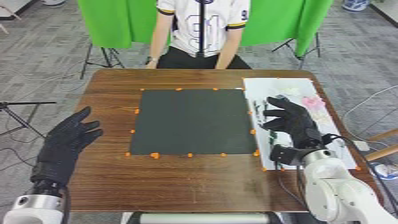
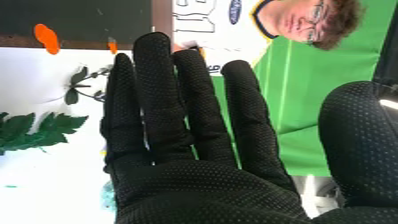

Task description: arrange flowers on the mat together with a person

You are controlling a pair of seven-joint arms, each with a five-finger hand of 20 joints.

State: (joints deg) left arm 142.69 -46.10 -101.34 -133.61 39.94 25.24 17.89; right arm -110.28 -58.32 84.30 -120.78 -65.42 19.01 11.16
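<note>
At three o'clock from the dark mat [image 1: 191, 120], pink flowers [image 1: 313, 103] lie on the white sheet [image 1: 262, 84]; arranging appears unstarted, all placement outstanding. Right hand [image 1: 296, 121], over sheet: fingers extended, unladen. Left hand [image 1: 62, 146], nine o'clock: fingers relaxed, unladen.

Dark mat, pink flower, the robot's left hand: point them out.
Dark mat [image 1: 194, 121], head view: middle of its surface.
Pink flower [image 1: 313, 103], head view: its petals.
Left hand [image 1: 62, 144], head view: middle of the glove.

Mottled grey floor [image 1: 49, 60] stretched around the brown wooden surface [image 1: 107, 175]. Behind it hung bright green cloth [image 1: 266, 27], with thin black stands [image 1: 111, 57] near its lower edges. Dark cables [image 1: 18, 156] trailed across the floor on the left.
</note>
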